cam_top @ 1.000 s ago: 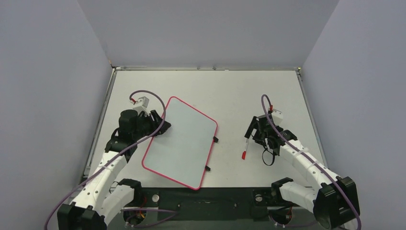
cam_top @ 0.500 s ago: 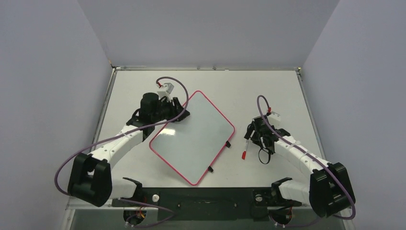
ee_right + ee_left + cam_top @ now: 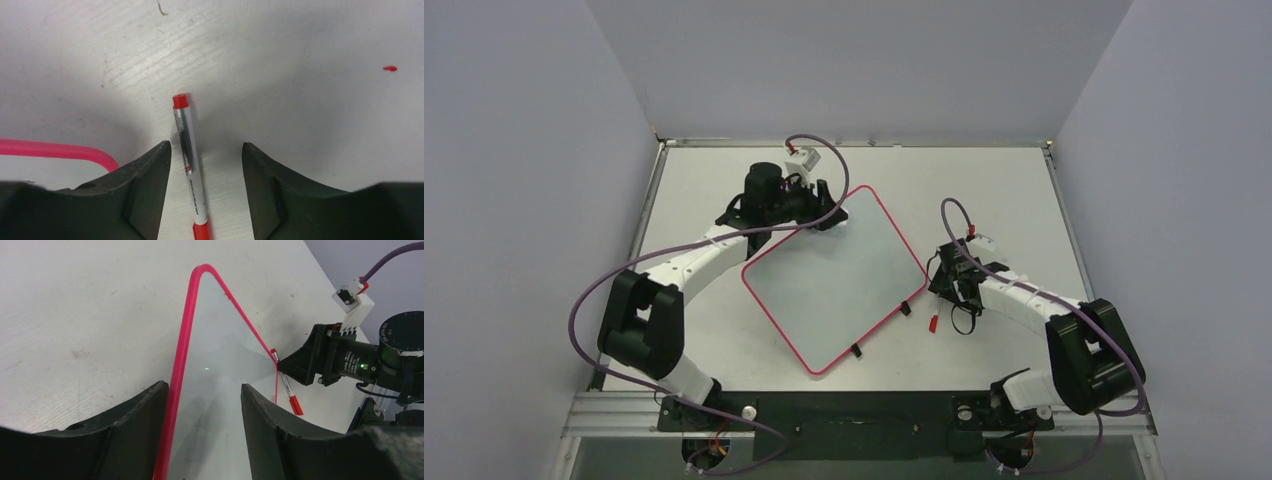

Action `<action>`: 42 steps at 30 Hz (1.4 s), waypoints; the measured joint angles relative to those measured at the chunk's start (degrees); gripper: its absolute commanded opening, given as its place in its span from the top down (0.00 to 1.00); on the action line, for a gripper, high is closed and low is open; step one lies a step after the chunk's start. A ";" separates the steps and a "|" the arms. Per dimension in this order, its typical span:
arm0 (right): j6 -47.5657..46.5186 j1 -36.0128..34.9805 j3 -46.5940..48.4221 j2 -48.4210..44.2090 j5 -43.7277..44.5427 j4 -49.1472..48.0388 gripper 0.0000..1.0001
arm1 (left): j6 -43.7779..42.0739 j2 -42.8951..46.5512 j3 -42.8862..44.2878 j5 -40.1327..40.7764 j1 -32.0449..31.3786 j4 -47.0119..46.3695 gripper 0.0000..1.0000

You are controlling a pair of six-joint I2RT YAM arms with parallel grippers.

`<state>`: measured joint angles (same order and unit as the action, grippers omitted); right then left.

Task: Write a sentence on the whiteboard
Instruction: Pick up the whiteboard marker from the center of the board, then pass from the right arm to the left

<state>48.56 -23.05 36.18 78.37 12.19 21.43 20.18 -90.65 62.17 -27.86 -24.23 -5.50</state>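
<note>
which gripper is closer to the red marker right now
Right. The right gripper is over the red marker, jaws open either side of it. The left gripper is across the whiteboard, straddling its far edge.

The whiteboard [image 3: 834, 285] is plain white with a thin pink-red border and two black clips [image 3: 905, 308] on one edge. The marker [image 3: 190, 165] has a silvery-white barrel, red at both ends. The tabletop [image 3: 984, 190] is off-white, faintly scuffed, with one small red spot [image 3: 390, 68]. The left tool [image 3: 204, 387] and right tool [image 3: 205, 145] are matte black; the arms [image 3: 694, 262] white with black joints, cables [image 3: 574, 325] purple.
</note>
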 measured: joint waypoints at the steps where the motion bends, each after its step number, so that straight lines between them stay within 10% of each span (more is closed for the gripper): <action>1: -0.13 -0.15 0.33 0.68 0.02 -0.50 0.61 | -0.35 0.07 0.42 0.13 -0.20 0.33 0.40; 9: -0.83 -0.31 1.60 3.91 0.37 -4.02 1.00 | -3.48 2.60 1.36 2.38 -0.57 5.35 0.28; 21: -1.11 -0.31 1.75 2.21 0.61 -1.07 1.00 | -5.44 13.42 1.97 7.80 -1.33 11.19 0.25; 31: -0.68 -0.31 2.84 -16.46 3.48 10.84 1.00 | -3.67 24.68 1.75 12.98 -7.96 12.37 0.27; 42: 3.65 -0.50 16.20 -32.33 4.26 14.01 1.00 | -1.20 27.39 -6.60 26.03 -28.24 -3.76 0.29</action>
<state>52.21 -23.55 52.38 46.04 16.45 35.44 18.98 -63.26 55.57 -1.83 -52.47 -9.26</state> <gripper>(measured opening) 0.067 0.731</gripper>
